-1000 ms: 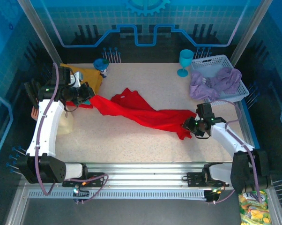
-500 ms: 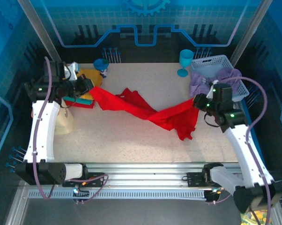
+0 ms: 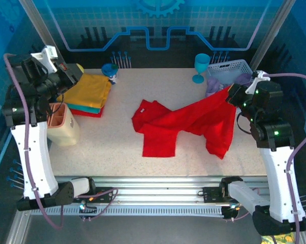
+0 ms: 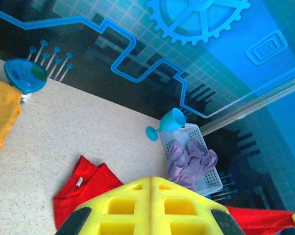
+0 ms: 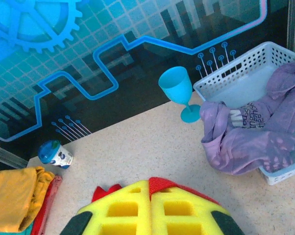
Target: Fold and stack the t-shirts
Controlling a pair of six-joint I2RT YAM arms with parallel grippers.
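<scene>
a speckled beige table (image 3: 117, 147) sits inside blue-lit walls. at far left, the left hand (image 4: 150, 198) is raised beside the folded stack (image 3: 89, 91), mustard on top with teal and red-orange beneath. its pads are pressed together on nothing. mid-table lies the bright red t-shirt (image 3: 160, 129), crumpled at its left end. its right end is drawn up off the surface because the right hand (image 5: 150, 200) is clenched on that edge, probably to shake it flat for folding. at far right the lavender t-shirt (image 5: 245, 137) slumps over the white basket (image 5: 231, 66), not yet folded.
</scene>
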